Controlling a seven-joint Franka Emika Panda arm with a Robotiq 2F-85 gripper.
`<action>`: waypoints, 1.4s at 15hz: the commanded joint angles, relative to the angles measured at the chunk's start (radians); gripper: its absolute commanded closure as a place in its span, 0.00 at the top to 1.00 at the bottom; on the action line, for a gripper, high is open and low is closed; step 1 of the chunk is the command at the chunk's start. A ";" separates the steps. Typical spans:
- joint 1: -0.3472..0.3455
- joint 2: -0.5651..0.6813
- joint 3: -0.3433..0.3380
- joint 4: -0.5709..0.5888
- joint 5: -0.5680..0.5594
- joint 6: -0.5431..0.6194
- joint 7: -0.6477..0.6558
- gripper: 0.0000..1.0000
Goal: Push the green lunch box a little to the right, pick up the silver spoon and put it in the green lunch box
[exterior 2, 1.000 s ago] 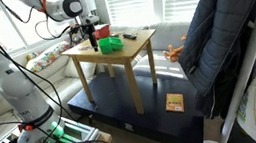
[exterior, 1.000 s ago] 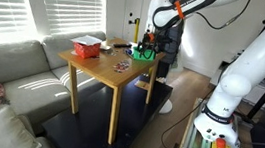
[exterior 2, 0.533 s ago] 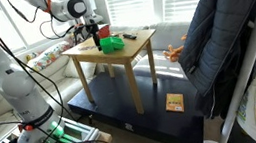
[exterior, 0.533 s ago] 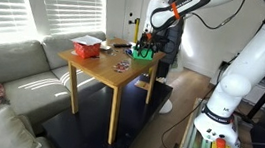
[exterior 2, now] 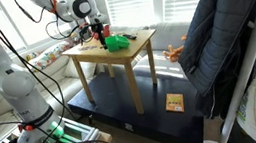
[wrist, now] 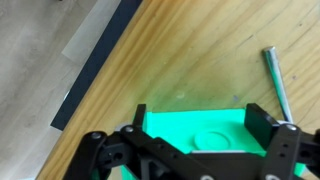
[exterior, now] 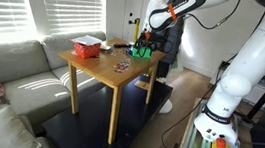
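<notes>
I'm on the push: my wide-open, empty gripper [wrist: 199,120] straddles the shallow green plastic lunch box [wrist: 178,126] by the table [wrist: 190,50] edge, the slim silver spoon [wrist: 277,82] unpicked.

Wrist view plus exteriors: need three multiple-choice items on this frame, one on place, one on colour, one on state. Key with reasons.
1. Where is the silver spoon?
A. Inside the green lunch box
B. On the table, outside the box
C. Between the gripper's fingers

2. What colour is the other container on the table?
A. Blue
B. Red
C. Yellow

3. How is the gripper?
A. Open
B. Shut on the spoon
C. Shut on the box

Key:
1 B, the wrist view shows it on bare wood beside the box.
2 B, it is red in an exterior view.
3 A, the wrist view shows its fingers set wide apart.
</notes>
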 commanded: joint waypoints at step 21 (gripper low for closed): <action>0.119 0.064 0.034 0.095 -0.125 -0.028 -0.085 1.00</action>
